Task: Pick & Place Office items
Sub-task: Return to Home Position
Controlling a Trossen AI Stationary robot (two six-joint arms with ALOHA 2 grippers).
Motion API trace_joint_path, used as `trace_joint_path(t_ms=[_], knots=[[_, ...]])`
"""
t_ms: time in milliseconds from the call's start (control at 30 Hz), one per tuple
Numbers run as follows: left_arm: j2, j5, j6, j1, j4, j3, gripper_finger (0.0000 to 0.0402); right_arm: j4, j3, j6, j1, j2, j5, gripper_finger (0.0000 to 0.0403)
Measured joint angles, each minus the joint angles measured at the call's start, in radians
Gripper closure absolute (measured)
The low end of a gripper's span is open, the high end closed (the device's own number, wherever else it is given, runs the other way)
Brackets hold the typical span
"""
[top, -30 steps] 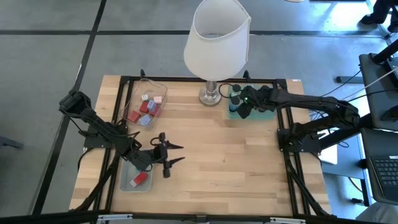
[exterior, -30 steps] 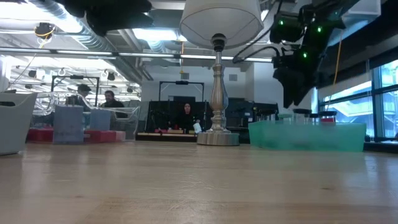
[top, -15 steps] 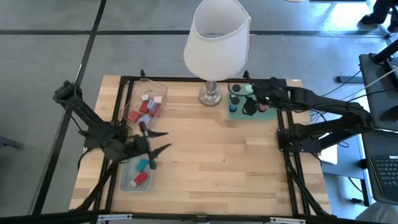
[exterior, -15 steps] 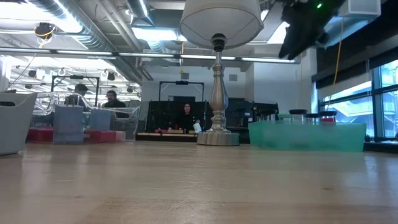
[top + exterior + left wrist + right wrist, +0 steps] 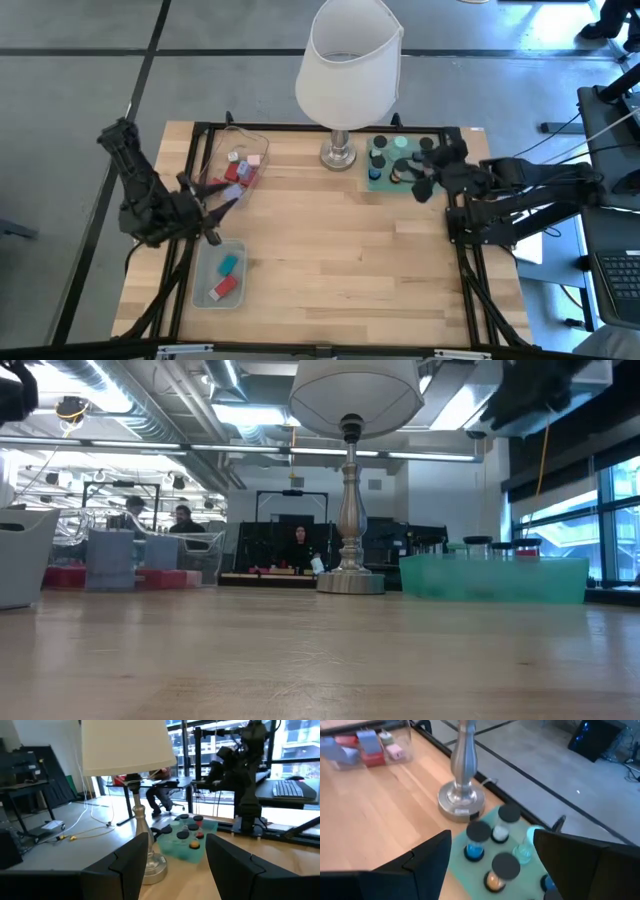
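Left gripper (image 5: 218, 197) hangs at the left edge of the table (image 5: 340, 250), between the clear tray (image 5: 265, 158) and the grey-blue bin (image 5: 232, 296). Its fingers are about half open with nothing between them; the left wrist view bears that out. Right gripper (image 5: 420, 183) sits over the right end of the green mat (image 5: 375, 184), fingers wider apart and bare. Office items (image 5: 235, 172): a heap of red, pink and lavender blocks lies inside the clear tray. The bin holds one teal block (image 5: 229, 265) and one red block (image 5: 225, 288). Round caps (image 5: 379, 143), black and mint among them, stand in rows on the mat just beside the lamp (image 5: 350, 60). No loose piece on the open wood that I can spot. Judgement: sorting looks done, every piece in a holder and neither arm carrying anything. What seems left is only parking both arms clear of the work area; neither looks fully folded away yet.
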Motion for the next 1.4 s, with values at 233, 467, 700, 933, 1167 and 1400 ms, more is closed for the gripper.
trace_joint_path(t_ms=[233,467,700,933,1167,1400], knots=[[-0.070,0.000,-0.136,-0.009,-0.199,0.000,0.0206,0.003,-0.223,0.171,0.117,-0.036,0.075,0.0115],[-0.105,0.001,-0.353,-0.009,-0.418,0.000,0.0206,0.135,-0.402,0.311,0.215,-0.036,0.075,0.0115],[-0.133,0.105,-0.709,-0.009,-0.715,0.000,0.0206,0.383,-0.530,0.281,0.326,-0.036,0.076,0.0115],[-0.132,0.170,-0.960,-0.008,-0.846,-0.055,0.0206,0.532,-0.623,0.302,0.411,-0.036,0.127,0.0115],[-0.132,0.187,-1.234,-0.006,-0.837,-0.218,0.0206,0.564,-0.656,0.450,0.440,-0.035,0.121,0.0115],[-0.132,0.186,-1.488,0.013,-0.773,-0.368,0.0206,0.565,-0.656,0.505,0.442,-0.035,0.090,0.0115]])
